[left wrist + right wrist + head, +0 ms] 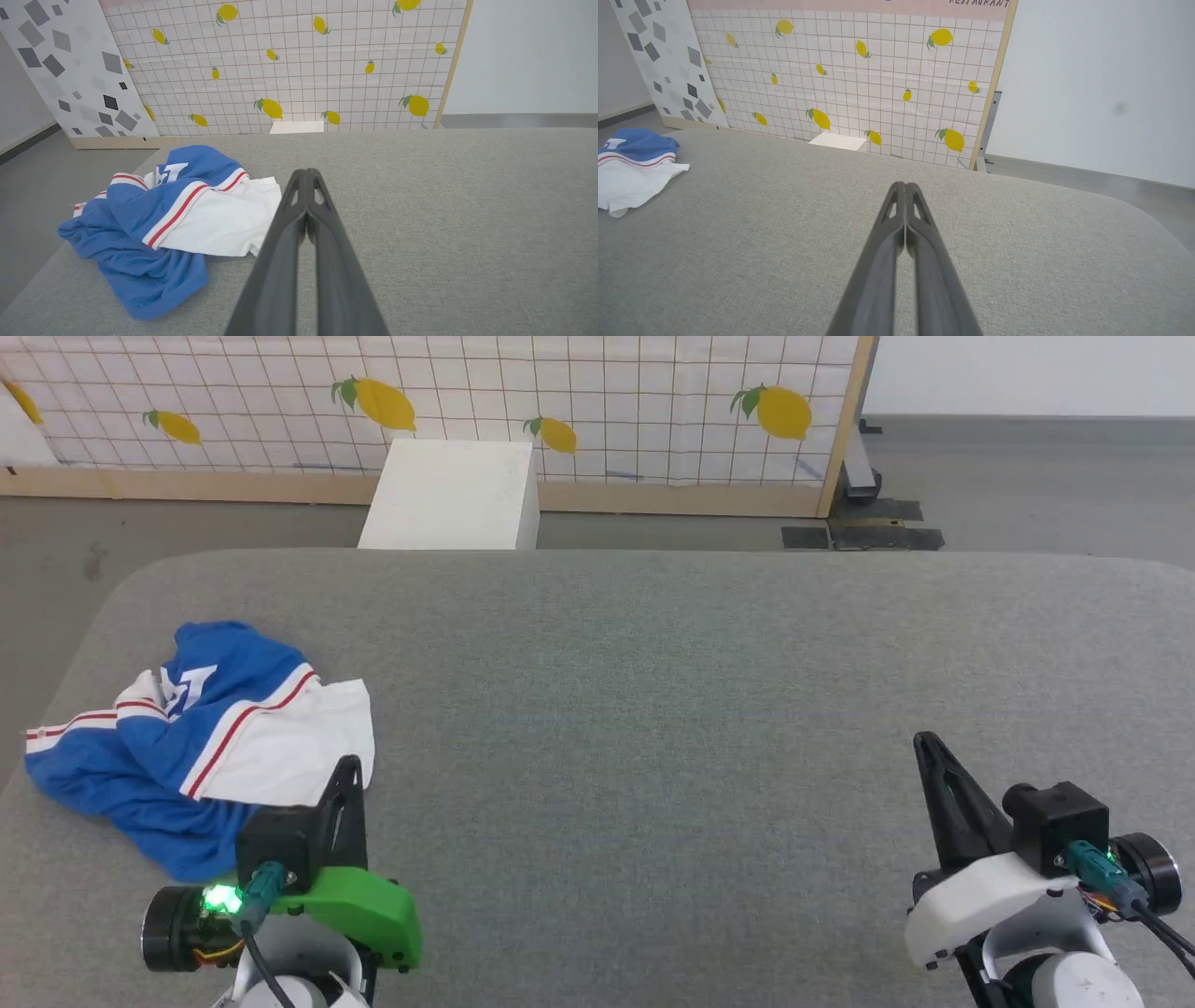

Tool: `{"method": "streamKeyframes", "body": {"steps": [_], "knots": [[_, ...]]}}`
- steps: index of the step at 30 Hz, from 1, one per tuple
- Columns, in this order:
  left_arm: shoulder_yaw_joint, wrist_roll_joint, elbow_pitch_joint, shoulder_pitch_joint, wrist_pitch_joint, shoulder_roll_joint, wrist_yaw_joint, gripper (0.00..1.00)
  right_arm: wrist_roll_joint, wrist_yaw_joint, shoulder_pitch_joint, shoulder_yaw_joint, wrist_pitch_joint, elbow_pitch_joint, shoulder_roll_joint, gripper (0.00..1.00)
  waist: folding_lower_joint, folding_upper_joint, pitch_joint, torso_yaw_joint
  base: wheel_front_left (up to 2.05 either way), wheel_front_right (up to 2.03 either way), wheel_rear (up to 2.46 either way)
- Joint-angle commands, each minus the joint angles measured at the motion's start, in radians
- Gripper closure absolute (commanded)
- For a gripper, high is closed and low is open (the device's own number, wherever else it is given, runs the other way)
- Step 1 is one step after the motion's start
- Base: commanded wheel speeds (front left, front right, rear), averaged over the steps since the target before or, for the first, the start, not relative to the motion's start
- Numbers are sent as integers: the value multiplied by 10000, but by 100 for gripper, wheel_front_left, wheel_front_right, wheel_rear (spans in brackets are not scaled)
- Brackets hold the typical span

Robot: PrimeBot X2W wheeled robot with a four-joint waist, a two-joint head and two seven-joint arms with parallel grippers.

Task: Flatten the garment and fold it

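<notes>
The garment (201, 737) lies crumpled in a heap at the left end of the grey padded table (635, 709): royal-blue cloth, a white sleeve with red-and-white striped trim, part of a white letter showing. In the left wrist view the garment (173, 219) sits just left of my fingers. My left gripper (350, 765) is shut and empty, its tip at the heap's right edge; in its own view the gripper (306, 171) has both fingers pressed together. My right gripper (924, 739) hovers shut and empty at the table's lower right, far from the garment (633, 163); its own view shows this gripper (905, 185) closed.
A white box (453, 495) stands on the floor behind the table, before a lemon-patterned tiled screen (560, 401). The screen's metal foot (859, 476) and dark floor plates sit at the back right. Grey floor borders the table's left edge (56, 681).
</notes>
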Motion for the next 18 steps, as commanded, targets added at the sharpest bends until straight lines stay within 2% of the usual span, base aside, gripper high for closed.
{"method": "streamKeyframes", "body": {"steps": [1,18], "knots": [[34,101,-24,108,14,-53,-11,100,-64,-15,146,16,1,-53,9,100,0,0,0,0,0,0,0],[34,101,-24,108,14,-53,-11,100,-64,-15,146,16,1,-53,9,100,0,0,0,0,0,0,0]]}}
